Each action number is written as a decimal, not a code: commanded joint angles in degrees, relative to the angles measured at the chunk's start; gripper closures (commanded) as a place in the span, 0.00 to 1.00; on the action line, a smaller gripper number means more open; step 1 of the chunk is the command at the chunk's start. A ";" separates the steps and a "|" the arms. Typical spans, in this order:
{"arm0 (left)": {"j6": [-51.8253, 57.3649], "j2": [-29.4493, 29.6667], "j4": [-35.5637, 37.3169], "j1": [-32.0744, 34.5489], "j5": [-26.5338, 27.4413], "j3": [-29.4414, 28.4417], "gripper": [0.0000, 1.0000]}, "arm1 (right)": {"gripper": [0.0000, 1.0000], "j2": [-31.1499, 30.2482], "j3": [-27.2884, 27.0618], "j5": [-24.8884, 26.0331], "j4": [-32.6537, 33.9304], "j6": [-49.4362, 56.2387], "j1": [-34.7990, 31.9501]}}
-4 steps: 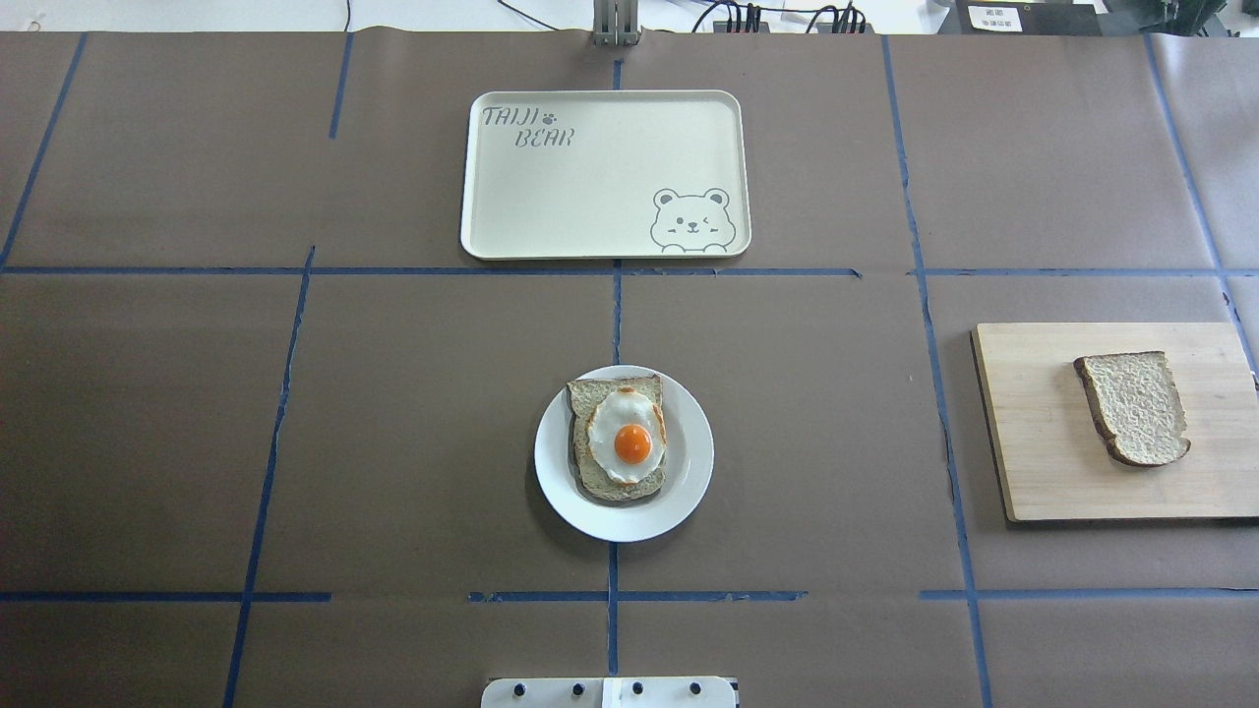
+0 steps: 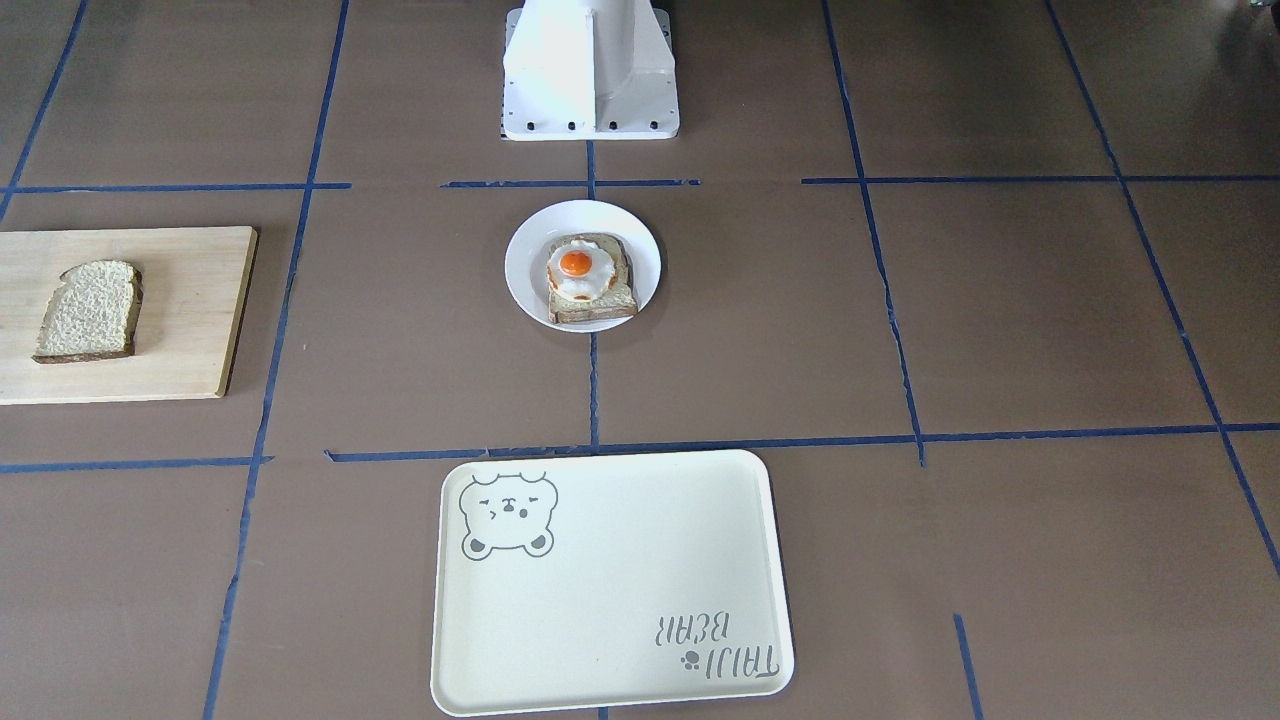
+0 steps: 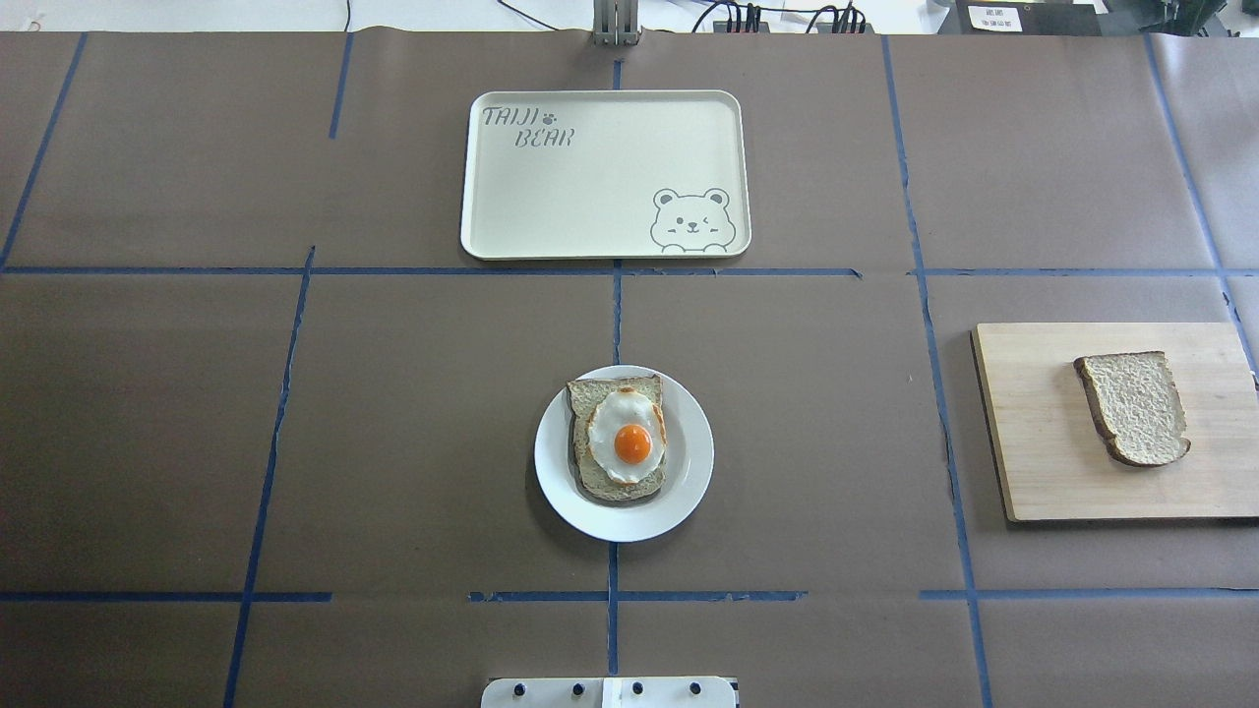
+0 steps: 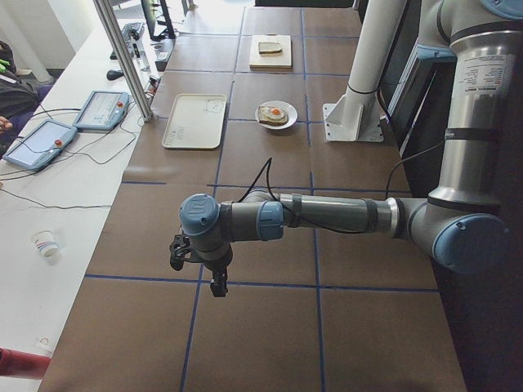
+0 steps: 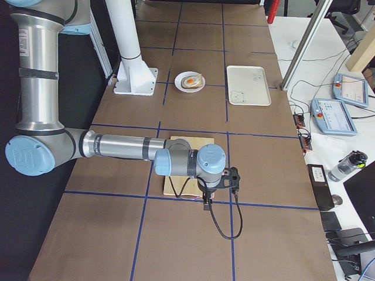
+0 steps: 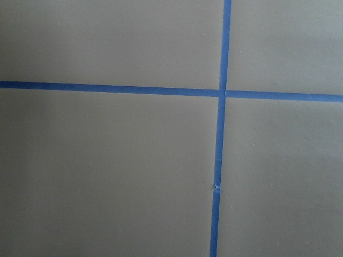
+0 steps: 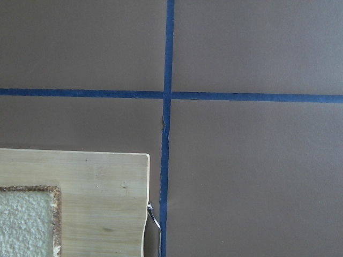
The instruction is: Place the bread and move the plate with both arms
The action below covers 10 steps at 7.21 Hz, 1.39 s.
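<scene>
On the cutting board: bread lying flat, at the counter right end.
plate: mid-counter, carrying egg toast, well apart from the bread.
tray: beyond the plate.
left claw: hangs above the counter; opening cannot be told.
right claw: by the board's corner; likewise cannot tell.

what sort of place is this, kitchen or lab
Probably a robotics lab workcell, not a kitchen: the table is papered brown and gridded with blue tape, the left arm and right arm reach over it, and teach pendants lie beside it.
</scene>
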<state>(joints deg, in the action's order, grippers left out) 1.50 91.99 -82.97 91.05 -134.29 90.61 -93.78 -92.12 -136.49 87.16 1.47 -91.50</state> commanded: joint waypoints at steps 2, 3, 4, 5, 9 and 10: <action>0.00 0.12 0.00 0.00 0.00 0.09 0.00 | 0.00 -0.09 0.10 0.00 0.03 0.03 0.00; 0.00 0.12 0.00 0.00 0.00 0.09 0.00 | 0.00 -0.09 0.10 0.00 0.03 -0.06 0.00; 0.00 0.12 0.00 0.00 0.00 0.18 0.00 | 0.00 -0.09 0.10 0.00 -0.06 -0.06 0.00; 0.00 0.12 0.00 0.00 0.00 0.18 0.00 | 0.00 0.00 0.10 0.09 -0.06 0.55 0.00; 0.00 0.12 0.00 0.00 0.00 0.44 0.00 | 0.00 0.35 -0.52 -0.17 0.03 -0.41 0.18; 0.00 0.12 0.00 0.00 0.00 0.71 0.00 | 0.00 2.00 -0.26 -0.44 0.03 -0.24 0.35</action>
<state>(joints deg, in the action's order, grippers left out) 1.49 92.11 -82.97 91.06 -134.30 91.06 -93.10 -92.46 -136.69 87.16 1.16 -91.29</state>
